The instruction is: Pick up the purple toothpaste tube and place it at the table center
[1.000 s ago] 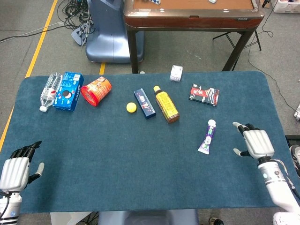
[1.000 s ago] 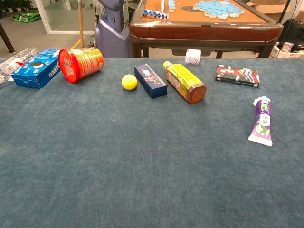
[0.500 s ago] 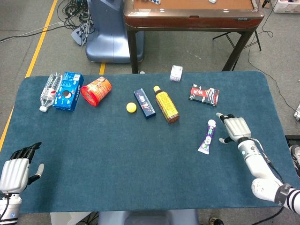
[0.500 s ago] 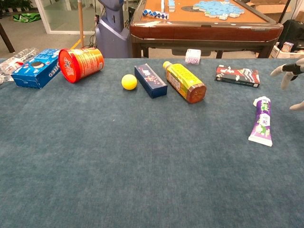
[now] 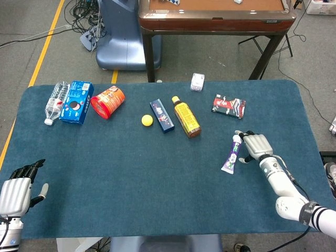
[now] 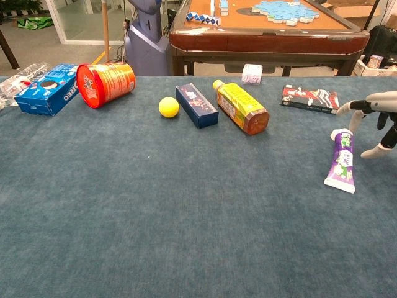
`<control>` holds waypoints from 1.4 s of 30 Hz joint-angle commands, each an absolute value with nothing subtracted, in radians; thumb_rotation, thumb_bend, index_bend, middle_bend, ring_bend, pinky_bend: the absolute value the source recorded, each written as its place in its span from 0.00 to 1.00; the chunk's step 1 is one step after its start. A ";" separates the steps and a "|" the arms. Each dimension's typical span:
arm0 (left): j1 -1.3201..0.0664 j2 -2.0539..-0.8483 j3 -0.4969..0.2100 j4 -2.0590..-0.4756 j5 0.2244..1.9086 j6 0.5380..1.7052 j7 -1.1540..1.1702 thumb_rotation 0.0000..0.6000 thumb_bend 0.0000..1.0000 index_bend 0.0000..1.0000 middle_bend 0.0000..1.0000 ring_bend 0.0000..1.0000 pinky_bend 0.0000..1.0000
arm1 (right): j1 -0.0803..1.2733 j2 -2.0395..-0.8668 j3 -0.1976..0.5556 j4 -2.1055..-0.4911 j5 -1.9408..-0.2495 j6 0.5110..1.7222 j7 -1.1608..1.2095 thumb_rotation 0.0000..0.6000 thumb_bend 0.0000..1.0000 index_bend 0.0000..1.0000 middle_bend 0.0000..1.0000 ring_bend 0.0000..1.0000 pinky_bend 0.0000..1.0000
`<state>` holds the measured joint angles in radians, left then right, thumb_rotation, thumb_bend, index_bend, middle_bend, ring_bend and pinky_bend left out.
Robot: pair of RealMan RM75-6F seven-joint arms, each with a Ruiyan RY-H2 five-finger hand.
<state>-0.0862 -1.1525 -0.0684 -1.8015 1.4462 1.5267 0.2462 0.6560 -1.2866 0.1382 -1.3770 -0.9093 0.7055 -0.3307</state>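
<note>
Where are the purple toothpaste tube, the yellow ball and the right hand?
purple toothpaste tube (image 6: 341, 162), chest view, middle of the tube body.
yellow ball (image 6: 168, 107), chest view, centre of the ball.
right hand (image 5: 254, 145), head view, back of the hand, beside the tube.

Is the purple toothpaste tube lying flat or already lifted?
Lying flat. The purple toothpaste tube rests on the table, white cap toward the far edge; the right hand is spread beside it, not gripping.
</note>
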 commanded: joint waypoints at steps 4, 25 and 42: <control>-0.085 -1.152 -0.066 -1.801 1.449 1.526 0.241 1.00 0.35 0.14 0.25 0.22 0.21 | 0.662 -1.289 0.129 -1.364 -0.897 0.708 -0.320 1.00 0.23 0.02 0.28 0.13 0.27; -0.068 -1.138 -0.062 -1.814 1.456 1.546 0.227 1.00 0.35 0.14 0.25 0.22 0.21 | 0.718 -1.359 0.122 -1.380 -1.009 0.719 -0.281 1.00 0.24 0.00 0.28 0.12 0.27; -0.047 -1.129 -0.060 -1.797 1.454 1.564 0.193 1.00 0.35 0.14 0.24 0.22 0.21 | 0.734 -1.317 0.052 -1.593 -1.157 0.756 -0.318 1.00 0.24 0.01 0.28 0.12 0.27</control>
<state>-0.0467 -1.1294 -0.0601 -1.7968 1.4534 1.5637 0.1931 0.7434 -1.3278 0.0634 -1.5815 -1.1408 0.7335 -0.3067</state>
